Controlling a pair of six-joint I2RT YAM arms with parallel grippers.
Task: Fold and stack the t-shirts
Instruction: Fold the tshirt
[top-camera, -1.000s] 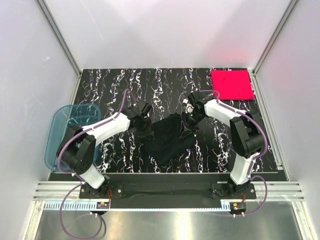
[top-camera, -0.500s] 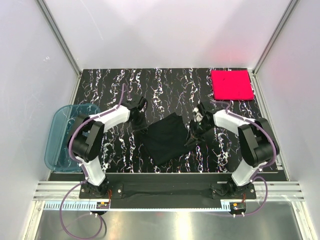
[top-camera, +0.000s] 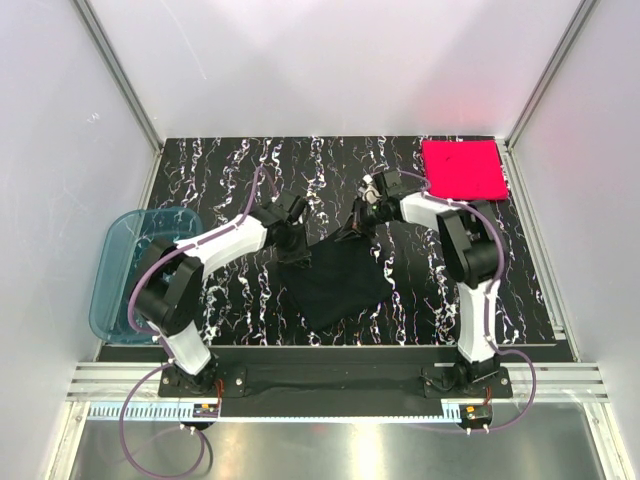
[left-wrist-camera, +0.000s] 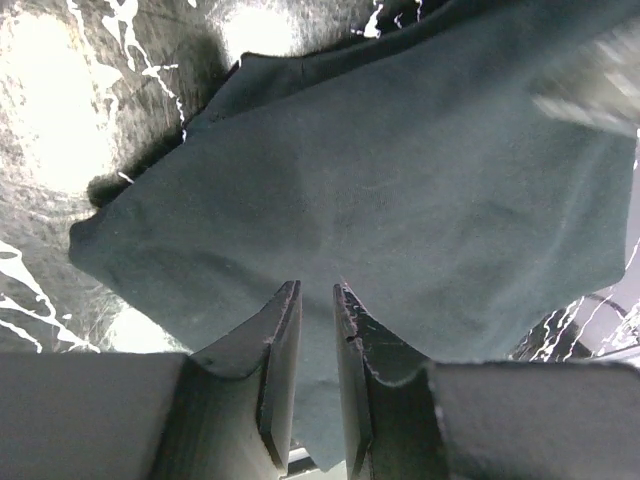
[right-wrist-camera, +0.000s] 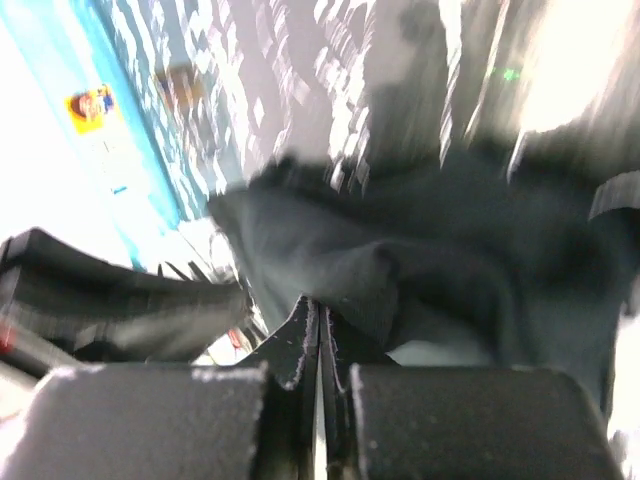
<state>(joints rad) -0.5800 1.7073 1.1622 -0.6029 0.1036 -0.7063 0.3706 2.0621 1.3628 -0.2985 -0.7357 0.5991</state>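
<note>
Black marbled table (top-camera: 230, 170) fills mid-frame. Black t-shirt (top-camera: 335, 285) lies rumpled at its centre. Blue tub (top-camera: 120, 265) sits at the table's left edge. Pink-red t-shirt (top-camera: 462, 168), folded square, is at upper right. Your left gripper (left-wrist-camera: 316, 292): fingers nearly together, shirt cloth in the gap. Your right gripper (right-wrist-camera: 318, 300): fingers pressed together at the shirt's upper corner. Blur hides whether cloth's caught there.

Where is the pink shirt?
In the top view, the pink shirt lies folded at the far right corner of the table, behind and to the right of the black shirt in the middle.
</note>
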